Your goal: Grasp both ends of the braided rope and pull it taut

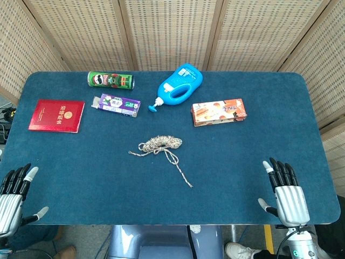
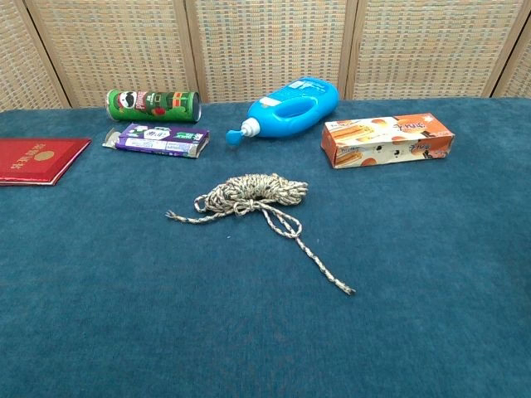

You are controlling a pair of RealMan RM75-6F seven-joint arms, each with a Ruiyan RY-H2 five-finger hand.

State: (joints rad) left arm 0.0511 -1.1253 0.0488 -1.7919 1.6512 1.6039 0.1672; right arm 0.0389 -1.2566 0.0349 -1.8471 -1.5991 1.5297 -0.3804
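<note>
**Both hands empty, rope coiled mid-counter**

The left hand point(image 1: 13, 191) and right hand point(image 1: 285, 190) hover over the counter's point(image 1: 242, 162) near corners, fingers spread, holding nothing. The braided rope point(image 1: 160, 144) lies bundled near the centre, one end trailing toward the near edge, the other toward the left.

Head view looks steeply down over the whole table point(image 1: 64, 178); chest view sits low, near, facing forward. Both share the tabletop's centre and far edge.
</note>
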